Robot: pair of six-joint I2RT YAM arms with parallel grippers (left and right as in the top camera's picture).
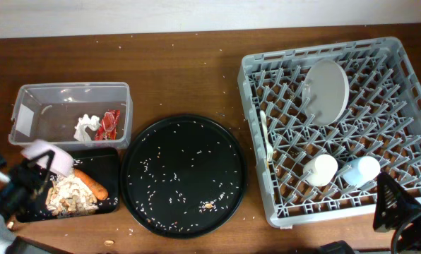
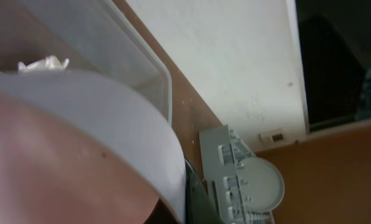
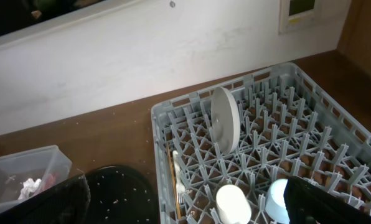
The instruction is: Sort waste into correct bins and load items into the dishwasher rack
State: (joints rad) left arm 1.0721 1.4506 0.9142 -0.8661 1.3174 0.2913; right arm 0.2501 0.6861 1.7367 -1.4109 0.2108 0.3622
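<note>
Wooden table (image 1: 182, 70), small white bowl (image 1: 48, 154) clamped in left end effector (image 1: 39, 168), right end effector (image 3: 185, 210) apart

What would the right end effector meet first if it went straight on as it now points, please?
The right end effector would probably meet the upright white plate in the dishwasher rack; depth is unclear.

The left arm comes in from the lower-left corner, and the left gripper (image 1: 42, 166) is clamped on the tilted small white bowl (image 1: 49, 156) (its own fingers are hidden in the wrist view). The right arm sits low at the lower-right corner, with the right gripper (image 3: 185, 196) spread wide.
</note>
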